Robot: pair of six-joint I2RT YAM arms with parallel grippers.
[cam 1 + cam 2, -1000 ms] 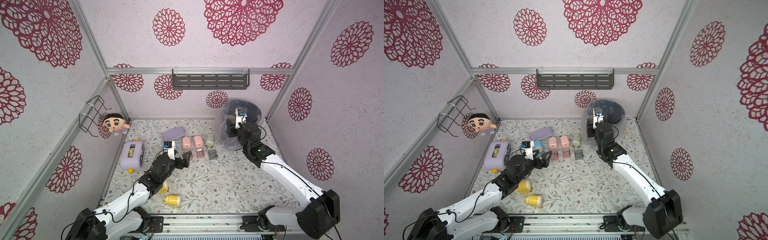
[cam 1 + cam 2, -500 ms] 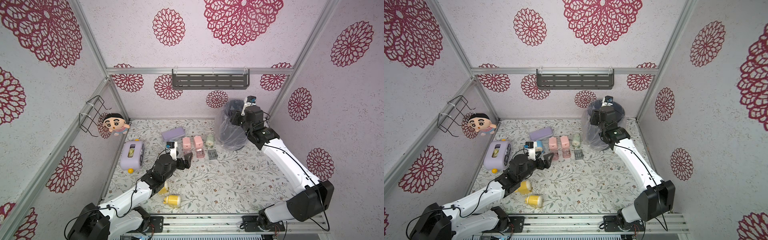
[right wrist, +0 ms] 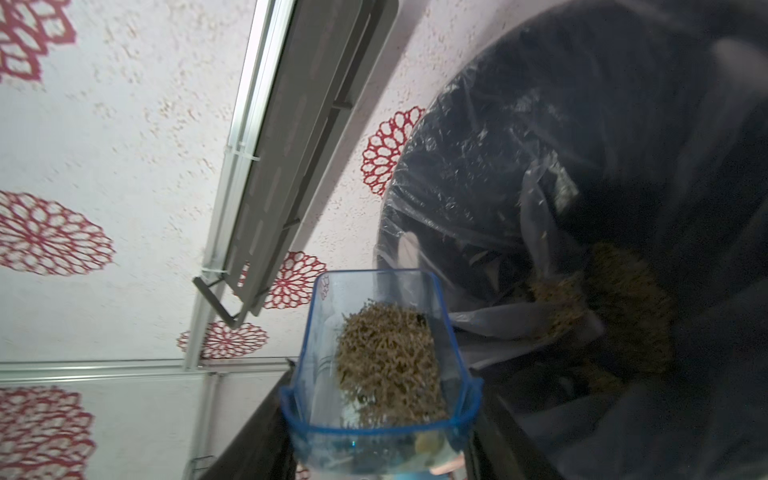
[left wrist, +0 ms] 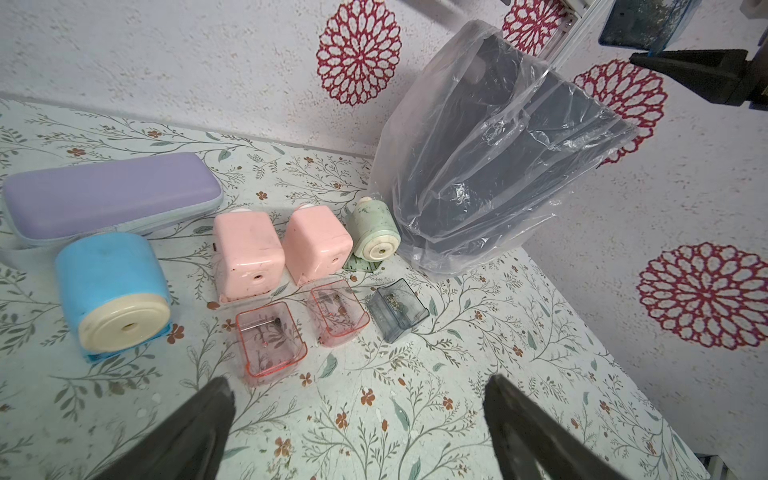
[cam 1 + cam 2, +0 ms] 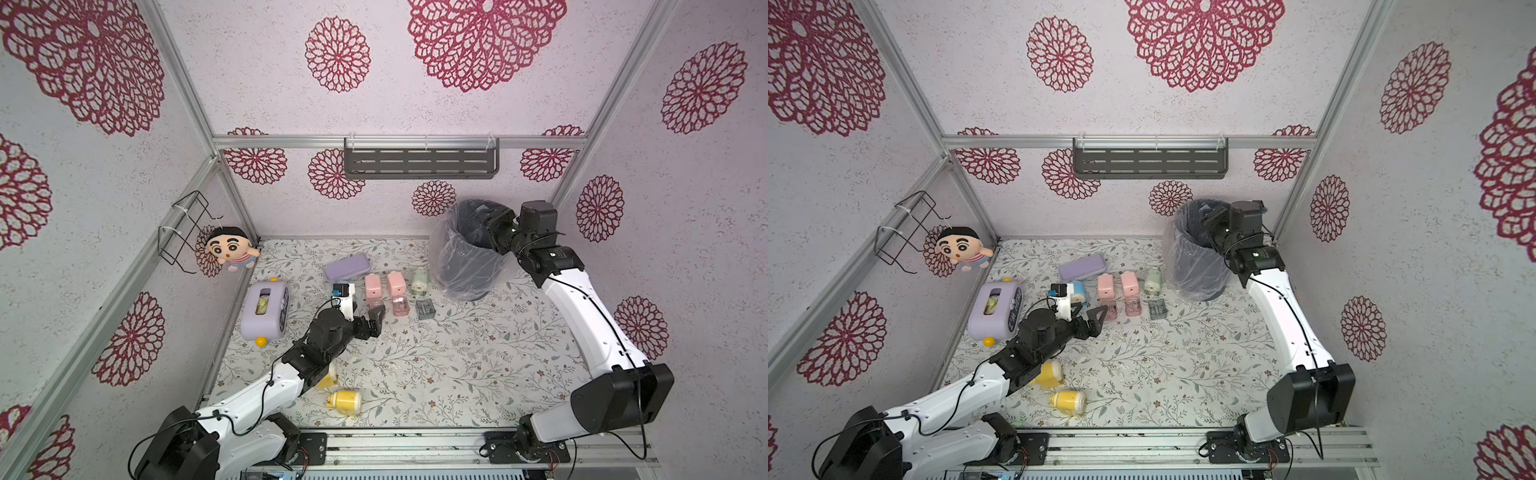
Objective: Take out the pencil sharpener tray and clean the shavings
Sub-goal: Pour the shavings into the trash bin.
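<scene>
- The right gripper (image 3: 380, 451) is clamped on one end of a clear blue plastic tray (image 3: 326, 345), with a dark finger pressed against either side.
- A heap of fine tan-brown shavings (image 3: 388, 365) lies inside the tray, banked against one long wall. The wrist view is slightly blurred.
- The tray hangs at the mouth of a dark bin lined with a clear plastic bag (image 3: 478, 174), and more brown crumbs (image 3: 623, 299) show in the folds of the liner.
- In both top views the bin (image 5: 465, 266) stands in the back right corner of the floral-print table (image 5: 457, 374), with the right arm reaching over its rim.
- The left gripper (image 4: 357, 382) hovers low over the table, jaws spread wide and holding nothing.
- Just ahead of it lie two clear pink trays (image 4: 270, 338) and a smoky grey tray (image 4: 397, 309).
- Each tray sits in front of a sharpener: two boxy pink sharpeners (image 4: 247, 253) and a pale green round sharpener (image 4: 374, 232).
- A blue-and-cream round sharpener (image 4: 112, 291) lies on its side beside them, just in front of a lilac oblong case (image 4: 108, 195).
</scene>
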